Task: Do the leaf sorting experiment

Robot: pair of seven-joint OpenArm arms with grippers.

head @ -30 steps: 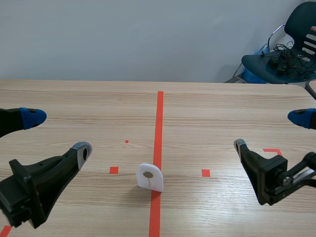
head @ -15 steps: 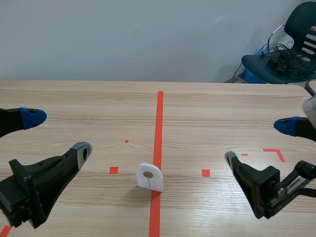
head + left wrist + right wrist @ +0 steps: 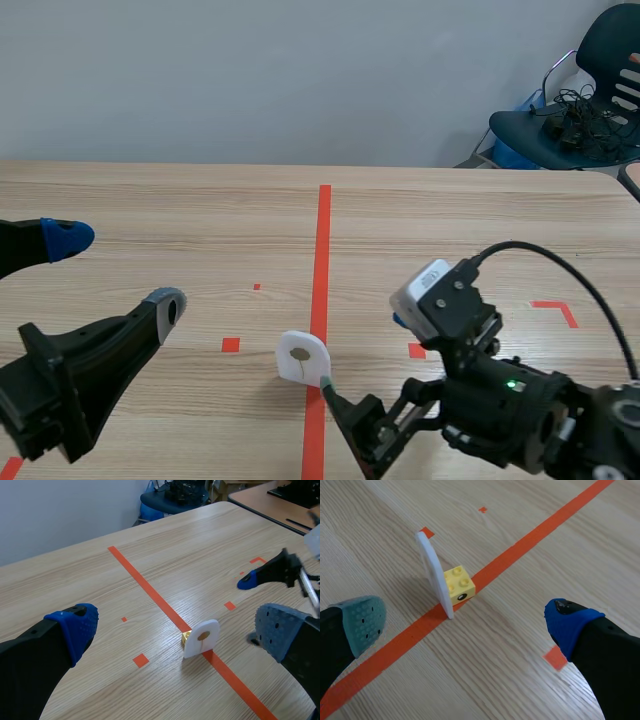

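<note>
The right hand [image 3: 362,352] is in low over the light wooden worktop [image 3: 180,200], right beside the thin white arch-shaped plastic card [image 3: 303,358]. Its fingers are spread wide, with nothing between the pads. The card stands upright on the orange-red tape line [image 3: 322,240], a small brown mark on its front face and a little yellow toy brick [image 3: 458,582] touching its back. In the right wrist view, card and brick sit just ahead of the hand, roughly in line with the gap between its fingers.

This looks like the pickup, and it calls for care. The card is thin and tall on a small foot, so a nudge from one pad would likely tip it. The hand would do best to go in squarely until card and brick lie between both pads, then close slowly so both pads meet them together.

The left hand [image 3: 115,270] hangs well apart on its own side, also wide open and holding nothing.
</note>
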